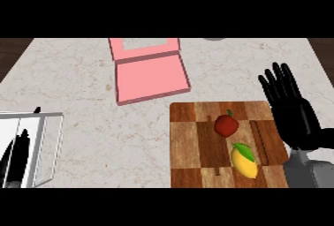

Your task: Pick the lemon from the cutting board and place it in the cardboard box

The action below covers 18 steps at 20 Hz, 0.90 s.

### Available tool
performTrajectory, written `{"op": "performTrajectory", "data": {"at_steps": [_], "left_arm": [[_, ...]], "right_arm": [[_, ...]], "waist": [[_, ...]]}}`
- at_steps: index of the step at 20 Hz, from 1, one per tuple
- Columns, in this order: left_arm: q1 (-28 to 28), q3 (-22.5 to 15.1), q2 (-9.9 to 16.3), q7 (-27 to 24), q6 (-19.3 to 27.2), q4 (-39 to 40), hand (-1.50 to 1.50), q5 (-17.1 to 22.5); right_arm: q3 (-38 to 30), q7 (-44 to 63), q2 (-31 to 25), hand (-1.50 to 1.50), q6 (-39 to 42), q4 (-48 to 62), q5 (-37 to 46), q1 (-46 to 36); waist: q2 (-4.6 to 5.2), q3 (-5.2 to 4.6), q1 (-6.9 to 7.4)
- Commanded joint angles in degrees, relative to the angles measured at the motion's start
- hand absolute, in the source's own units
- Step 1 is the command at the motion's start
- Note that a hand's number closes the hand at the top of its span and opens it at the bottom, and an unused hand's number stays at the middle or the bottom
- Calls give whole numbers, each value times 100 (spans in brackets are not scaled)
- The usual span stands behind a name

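A yellow lemon [244, 163] with a green leaf lies near the front of the wooden cutting board [195, 132]. Behind it on the same board sits a red fruit [226, 125] with a small green stem. The box [151, 76] is pink, flat and open, with its lid folded back, and it rests on the counter behind the board, to the left. My right hand [295, 118] hovers over the board's right edge, open, fingers straight and pointing away, just right of the lemon and not touching it. My left hand [16, 156] shows at the lower left edge, open, fingers up.
A white and grey frame-like object [40, 145] stands at the left edge around my left hand. A grey object [214, 39] peeks in at the counter's far edge. Marble counter [85, 114] stretches between box and board.
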Motion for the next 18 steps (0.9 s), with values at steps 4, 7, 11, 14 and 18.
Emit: {"op": "performTrajectory", "data": {"at_steps": [4, 7, 11, 14, 18], "left_arm": [[-549, 655, -60, -173, -279, 311, 0, -191], [-883, 711, -283, -396, -297, 334, 0, 48], [-1179, 688, -172, -567, -256, 862, 0, 103], [-1286, 769, -21, -837, -565, 1105, 0, 231], [-1458, 731, -26, -839, -979, 1430, 0, 294]], "right_arm": [[853, 326, -788, -150, 1929, 93, -147, -206], [864, -300, -1753, -150, 2177, -805, 1290, -1075], [1426, -637, -1996, -150, 2824, -378, 1741, -574], [1348, -1133, -1723, -150, 3092, -41, 1192, -294], [1250, -1782, -1940, -150, 3515, 82, 1339, -419]], "waist": [[127, 179, -188], [-221, -42, -107], [264, 189, -205], [337, 228, -176], [267, 233, -83]]}}
